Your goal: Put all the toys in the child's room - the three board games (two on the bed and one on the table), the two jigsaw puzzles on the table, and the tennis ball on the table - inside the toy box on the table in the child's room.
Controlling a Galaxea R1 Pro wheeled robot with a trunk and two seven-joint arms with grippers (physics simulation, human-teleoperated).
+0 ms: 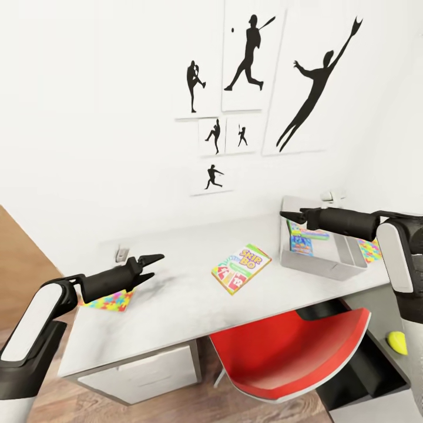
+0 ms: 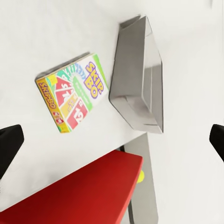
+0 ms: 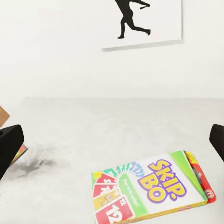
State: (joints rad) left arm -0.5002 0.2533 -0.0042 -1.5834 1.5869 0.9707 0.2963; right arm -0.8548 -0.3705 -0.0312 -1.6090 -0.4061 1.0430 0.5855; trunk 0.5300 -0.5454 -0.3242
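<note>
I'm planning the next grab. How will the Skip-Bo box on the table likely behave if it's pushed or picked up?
The Skip-Bo box is flat printed cardboard, so probably stiff and light. It lies flat on the smooth table, so a push would likely slide it, not tip or roll it. Its low edges leave little to pinch; jaws may need to catch a side edge, or it could slip.

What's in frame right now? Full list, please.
Desk: 1, pale grey-white, under the wall pictures.
Skip-Bo box: 1, green, red and yellow, mid-desk.
Bin: 1, light grey, right end of desk.
Game boxes: 2, one green-edged, one blue, inside bin.
Puzzles: 2, multicolour; one below left pincer, one beside bin.
Ball: 1, yellow-green, low, right of chair.
Chair: 1, red, at desk.
Pictures: 6, black silhouettes, wall.
Left pincer: open.
Right pincer: over bin.
</note>
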